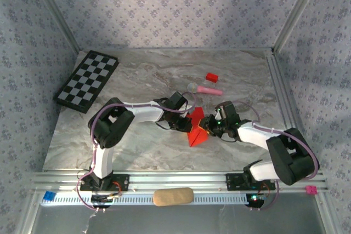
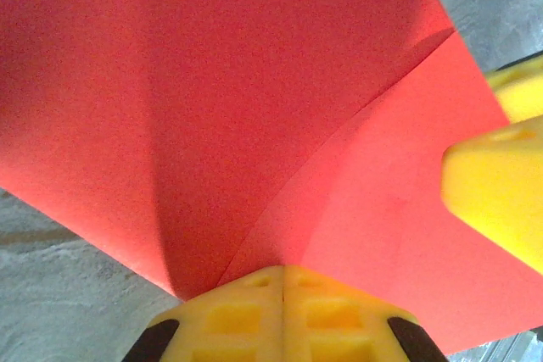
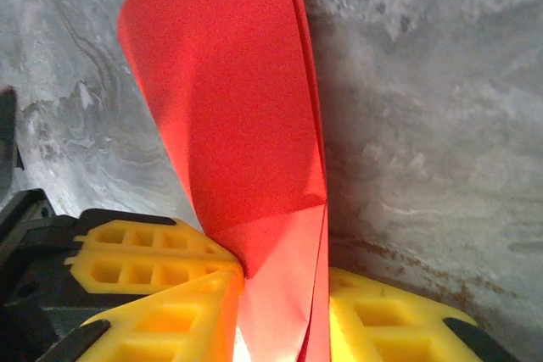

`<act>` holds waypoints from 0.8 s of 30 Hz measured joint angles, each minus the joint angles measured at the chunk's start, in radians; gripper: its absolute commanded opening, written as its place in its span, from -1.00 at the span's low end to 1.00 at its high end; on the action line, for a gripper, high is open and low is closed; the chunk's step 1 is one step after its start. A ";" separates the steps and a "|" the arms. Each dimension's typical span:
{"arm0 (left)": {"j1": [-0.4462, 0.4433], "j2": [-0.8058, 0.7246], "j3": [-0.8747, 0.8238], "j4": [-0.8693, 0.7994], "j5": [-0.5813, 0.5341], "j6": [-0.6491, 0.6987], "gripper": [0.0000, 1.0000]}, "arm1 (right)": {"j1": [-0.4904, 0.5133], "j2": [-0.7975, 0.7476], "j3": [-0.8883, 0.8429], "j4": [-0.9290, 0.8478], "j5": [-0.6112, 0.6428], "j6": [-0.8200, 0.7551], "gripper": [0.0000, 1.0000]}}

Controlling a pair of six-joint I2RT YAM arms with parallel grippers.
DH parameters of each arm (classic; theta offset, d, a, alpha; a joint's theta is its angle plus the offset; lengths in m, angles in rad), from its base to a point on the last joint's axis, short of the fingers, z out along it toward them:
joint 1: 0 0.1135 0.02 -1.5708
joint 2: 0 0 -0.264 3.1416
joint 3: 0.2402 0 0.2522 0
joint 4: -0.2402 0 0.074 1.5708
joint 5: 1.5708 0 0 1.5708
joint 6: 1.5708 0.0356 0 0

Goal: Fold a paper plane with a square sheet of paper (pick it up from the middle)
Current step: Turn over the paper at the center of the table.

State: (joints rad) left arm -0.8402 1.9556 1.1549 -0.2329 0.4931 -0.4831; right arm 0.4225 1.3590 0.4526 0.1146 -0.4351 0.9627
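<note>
The left tool (image 2: 282,275) is clenched on the part-folded red paper (image 2: 254,99), held up over the middle of the counter (image 3: 441,125). The right tool (image 3: 287,284) straddles its folded edge, but does not pinch it yet. It should close squarely on the crease, layers aligned, while the left holds firm.

The sheet of paper (image 1: 196,130) is plain bright red. The counter (image 1: 142,69) is grey marble with darker veins. The checkerboard (image 1: 88,80) alternates black and pale grey squares. The walls (image 1: 164,4) carry a lavender floral print. The small block (image 1: 211,77) is red; the fingers (image 3: 390,320) of the right pincer (image 3: 284,275) are yellow.
</note>
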 measured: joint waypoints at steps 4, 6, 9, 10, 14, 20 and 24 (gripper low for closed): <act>0.000 -0.001 0.000 0.000 -0.003 0.000 -0.87 | -0.015 0.024 0.000 0.025 -0.008 -0.010 -0.42; 0.000 -0.002 0.000 0.000 -0.007 -0.004 -0.87 | -0.020 0.039 0.000 0.033 -0.015 -0.016 -0.44; 0.000 -0.003 -0.002 0.002 -0.011 -0.008 -0.87 | -0.029 0.053 0.000 0.045 -0.029 -0.031 -0.49; 0.000 -0.004 -0.003 0.003 -0.011 -0.008 -0.87 | -0.033 0.056 0.000 0.051 -0.034 -0.037 -0.52; 0.000 -0.005 -0.004 0.005 -0.011 -0.011 -0.87 | -0.037 0.058 -0.003 0.076 -0.036 -0.056 -0.60; 0.000 -0.005 -0.004 0.006 -0.011 -0.016 -0.86 | -0.040 0.071 -0.005 0.099 -0.053 -0.088 -0.69; 0.000 -0.005 -0.005 0.010 -0.014 -0.024 -0.83 | -0.045 0.085 -0.005 0.104 -0.061 -0.103 -0.81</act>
State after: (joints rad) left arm -0.8406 1.9503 1.1500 -0.2234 0.4786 -0.5068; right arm 0.3771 1.4445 0.4477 0.2184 -0.4957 0.8593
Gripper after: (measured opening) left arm 0.079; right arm 0.125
